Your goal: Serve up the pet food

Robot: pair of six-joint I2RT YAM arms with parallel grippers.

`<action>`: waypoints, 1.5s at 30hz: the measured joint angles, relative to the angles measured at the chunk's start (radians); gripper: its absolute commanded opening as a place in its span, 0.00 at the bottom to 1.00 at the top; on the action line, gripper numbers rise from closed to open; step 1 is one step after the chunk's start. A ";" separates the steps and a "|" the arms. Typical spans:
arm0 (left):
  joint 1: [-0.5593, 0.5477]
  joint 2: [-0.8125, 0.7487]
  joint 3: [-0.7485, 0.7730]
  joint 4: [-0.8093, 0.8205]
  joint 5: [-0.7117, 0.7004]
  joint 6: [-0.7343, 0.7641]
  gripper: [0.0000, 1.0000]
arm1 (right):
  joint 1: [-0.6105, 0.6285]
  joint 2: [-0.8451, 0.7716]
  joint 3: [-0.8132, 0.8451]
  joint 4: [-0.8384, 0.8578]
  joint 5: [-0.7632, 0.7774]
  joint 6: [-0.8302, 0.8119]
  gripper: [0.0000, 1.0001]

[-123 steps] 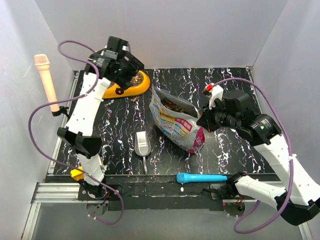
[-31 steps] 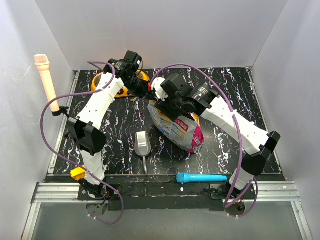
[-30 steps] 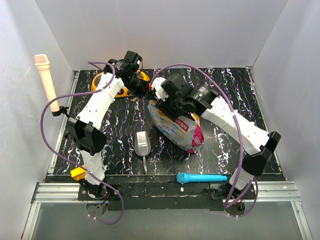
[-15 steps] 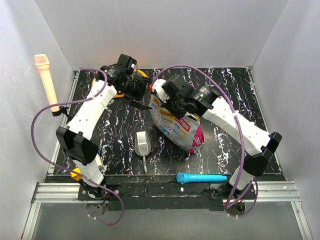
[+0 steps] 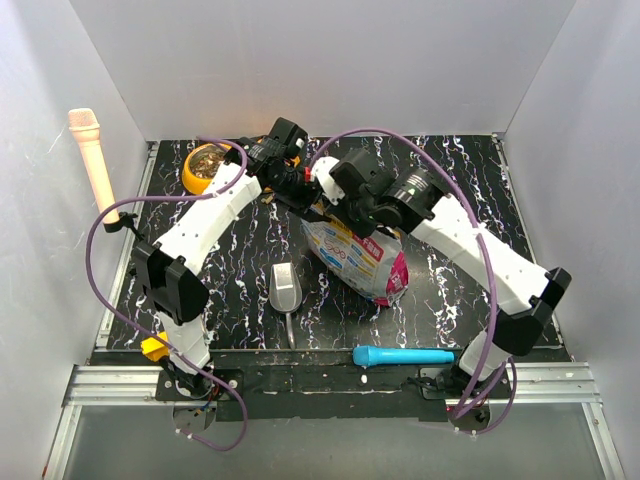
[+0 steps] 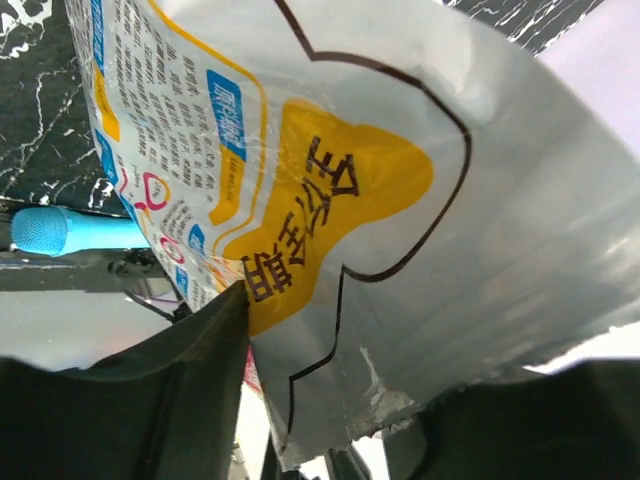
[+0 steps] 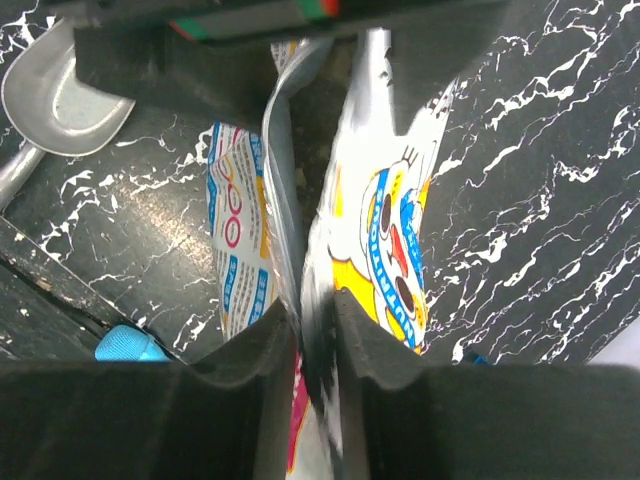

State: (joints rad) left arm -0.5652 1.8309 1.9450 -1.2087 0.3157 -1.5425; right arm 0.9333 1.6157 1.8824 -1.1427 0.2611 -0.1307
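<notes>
The printed pouch stands in the middle of the black mat, and the kibble inside it is hidden. Brown kibble fills one cup of the orange double bowl at the back left. A few pieces lie loose beside it. My right gripper is slightly open around the pouch's top edge, with foil between its fingers. My left gripper is open at the pouch's top left. The silvery torn edge lies between its half-open fingers.
A grey metal scoop lies on the mat in front of the pouch, also in the right wrist view. A blue cylinder lies at the near edge. A peach microphone-shaped object stands at the left wall.
My left gripper has moved right from over the bowl to the pouch's top edge, uncovering the kibble in the bowl. My right gripper has opened slightly around the pouch.
</notes>
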 measured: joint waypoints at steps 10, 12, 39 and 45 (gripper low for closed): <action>-0.008 0.041 0.037 -0.033 -0.009 0.041 0.09 | -0.018 -0.086 -0.034 -0.063 0.022 0.031 0.33; -0.008 0.058 0.063 -0.047 -0.010 0.052 0.02 | -0.018 -0.085 -0.035 -0.067 0.035 0.031 0.22; 0.034 0.116 0.125 -0.072 0.060 0.030 0.00 | -0.015 -0.178 -0.183 0.019 0.137 0.157 0.02; 0.037 0.104 0.104 -0.018 0.063 0.016 0.33 | -0.013 -0.180 -0.188 0.018 0.171 0.154 0.01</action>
State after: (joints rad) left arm -0.5278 1.9347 2.0487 -1.2263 0.3782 -1.5265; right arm 0.9199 1.4357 1.6947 -1.1252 0.4316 0.0235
